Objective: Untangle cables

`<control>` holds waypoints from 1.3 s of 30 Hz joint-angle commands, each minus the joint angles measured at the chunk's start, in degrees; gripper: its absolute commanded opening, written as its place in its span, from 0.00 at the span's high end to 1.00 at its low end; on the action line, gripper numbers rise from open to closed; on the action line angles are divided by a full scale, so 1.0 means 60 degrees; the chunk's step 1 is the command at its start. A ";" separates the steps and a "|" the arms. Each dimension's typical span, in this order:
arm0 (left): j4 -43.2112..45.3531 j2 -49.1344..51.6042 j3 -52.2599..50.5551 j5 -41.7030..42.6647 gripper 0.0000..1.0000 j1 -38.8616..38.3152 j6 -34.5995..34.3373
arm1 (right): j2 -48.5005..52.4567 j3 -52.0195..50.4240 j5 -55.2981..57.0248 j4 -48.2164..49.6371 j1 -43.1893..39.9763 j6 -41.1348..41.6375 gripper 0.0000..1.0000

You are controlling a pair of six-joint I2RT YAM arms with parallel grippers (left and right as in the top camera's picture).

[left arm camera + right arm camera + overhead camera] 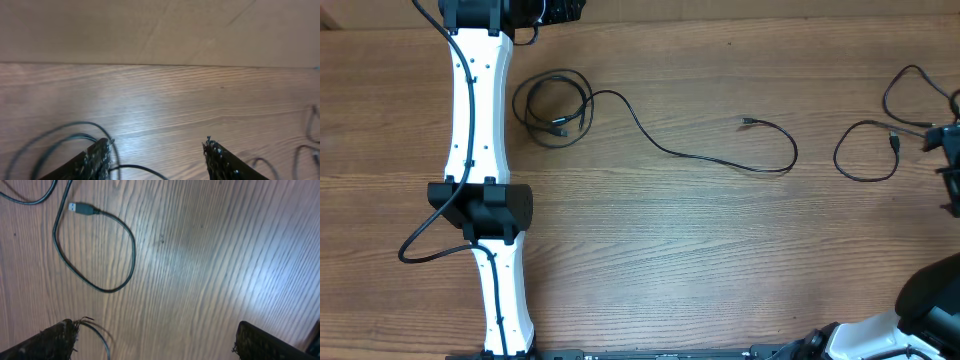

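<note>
White left arm (478, 110) with black joint blocks, small dark screws, black wire along it; gripper fingers (97, 159) black, rough-textured.

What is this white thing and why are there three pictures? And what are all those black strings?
It is a robot with two arms at a wooden table. The white thing is its left arm, seen from a camera above the table. The other two pictures come from little cameras on the robot's wrists, looking past its own fingers. Each arm ends in a pincer for grabbing. The left pincer and the right pincer both stand open and hold nothing. The black strings are thin cables: one coiled cable with a long tail, and another cable lying in a loop near the right edge. Its silvery plug shows in the right wrist picture.
</note>
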 commanded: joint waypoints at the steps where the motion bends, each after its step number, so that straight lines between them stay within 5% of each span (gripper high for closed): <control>1: 0.0033 -0.0076 0.0233 -0.0525 0.37 0.0051 0.1053 | -0.0091 -0.0262 0.0401 0.0153 0.0852 0.1803 0.00; 11: -0.0113 -0.0080 0.0233 -0.0448 0.35 0.0845 0.1169 | -0.0091 -0.3093 0.0437 0.2215 0.2809 0.3501 0.00; 23: -0.0244 -0.0080 0.0233 -0.0412 0.33 0.1239 0.1249 | 0.0131 -0.3996 0.1002 0.3738 0.1504 0.4098 0.00; 39: -0.0288 -0.0080 0.0233 -0.0408 0.30 0.1239 0.1246 | 0.2167 -0.3996 -0.0736 0.6018 0.1111 0.3956 0.00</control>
